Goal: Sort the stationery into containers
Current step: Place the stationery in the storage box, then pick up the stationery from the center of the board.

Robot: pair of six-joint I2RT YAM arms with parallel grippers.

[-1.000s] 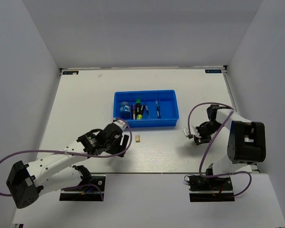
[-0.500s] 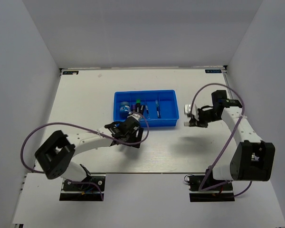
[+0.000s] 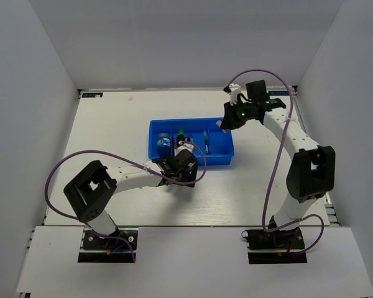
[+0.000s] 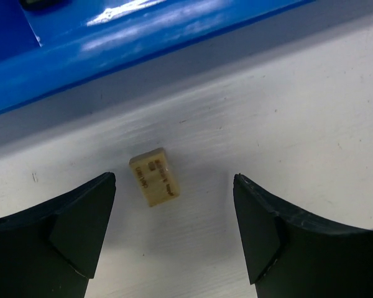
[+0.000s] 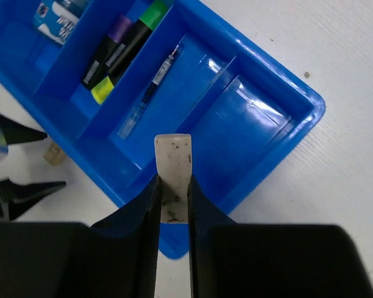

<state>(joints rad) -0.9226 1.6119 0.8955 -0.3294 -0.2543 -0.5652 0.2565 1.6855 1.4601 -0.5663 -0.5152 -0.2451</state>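
Observation:
A tiny tan block (image 4: 153,176) lies flat on the white table just in front of the blue tray's front wall (image 4: 143,43). My left gripper (image 4: 173,202) is open, low over the table, and the block lies between its fingers, nearer the left one, touching neither. My right gripper (image 5: 173,183) is shut on a pale grey block (image 5: 173,152) and hovers above the right end of the tray (image 5: 314,105). In the tray lie dark markers (image 5: 121,53), a thin pen (image 5: 152,87) and a blue jar (image 5: 59,18). From above, the left gripper (image 3: 185,164) hides the tan block.
The tray (image 3: 189,120) sits mid-table, long side left to right. Its rightmost compartment (image 5: 248,136) holds nothing. The left arm's purple cable (image 3: 68,164) loops over the table's left side. Grey walls enclose the table on three sides.
My right arm has swung from the table's right side up and left over the tray's right end, carrying the pale grey block. My left gripper has moved right to straddle the tan block.

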